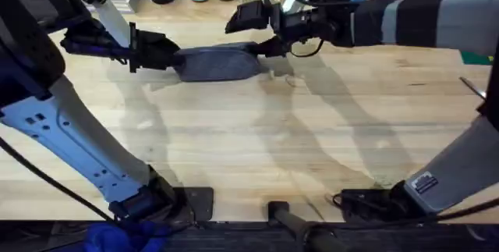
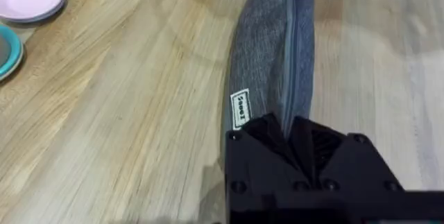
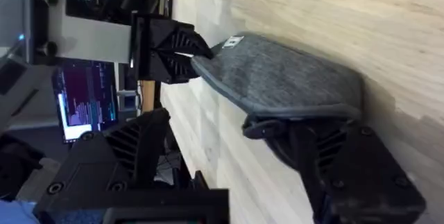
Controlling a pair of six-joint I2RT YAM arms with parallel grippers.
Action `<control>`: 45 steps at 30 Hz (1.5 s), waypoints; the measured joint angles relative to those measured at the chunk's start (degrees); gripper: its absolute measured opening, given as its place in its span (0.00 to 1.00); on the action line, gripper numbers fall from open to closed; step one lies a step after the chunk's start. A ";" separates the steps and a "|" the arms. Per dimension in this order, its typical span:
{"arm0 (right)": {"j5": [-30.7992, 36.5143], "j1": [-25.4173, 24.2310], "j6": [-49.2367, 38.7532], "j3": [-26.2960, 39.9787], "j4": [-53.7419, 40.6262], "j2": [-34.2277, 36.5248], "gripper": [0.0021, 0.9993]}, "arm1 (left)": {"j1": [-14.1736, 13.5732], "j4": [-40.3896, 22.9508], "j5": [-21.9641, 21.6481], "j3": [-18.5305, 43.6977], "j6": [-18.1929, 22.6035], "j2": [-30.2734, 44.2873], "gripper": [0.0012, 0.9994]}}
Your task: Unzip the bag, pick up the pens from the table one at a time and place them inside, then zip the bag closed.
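Both grippers work on the bag [image 1: 221,63], which lies far across the table [image 1: 257,158]: the left gripper [image 1: 173,55] pinches one end, the right gripper [image 1: 269,45], spread, meets the other, and no pens are visible, so probably only zipping remains.

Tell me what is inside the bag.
Cannot be seen: the bag has its zipper closed along the top, so the fabric covers its contents. The left tool grips one end.

Overhead looks down and forward; both wrist views sit close, sharing the bag [image 1: 218,63]
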 joint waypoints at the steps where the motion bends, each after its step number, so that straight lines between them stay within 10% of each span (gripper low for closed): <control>1: -0.02 -0.01 0.07 0.00 -0.12 -0.39 1.00 | 0.00 0.00 -0.02 0.00 0.00 0.00 0.04; 45: -4.52 6.59 -0.81 1.55 -0.25 -6.84 1.00 | 0.00 -0.02 -0.01 0.00 0.00 0.00 0.04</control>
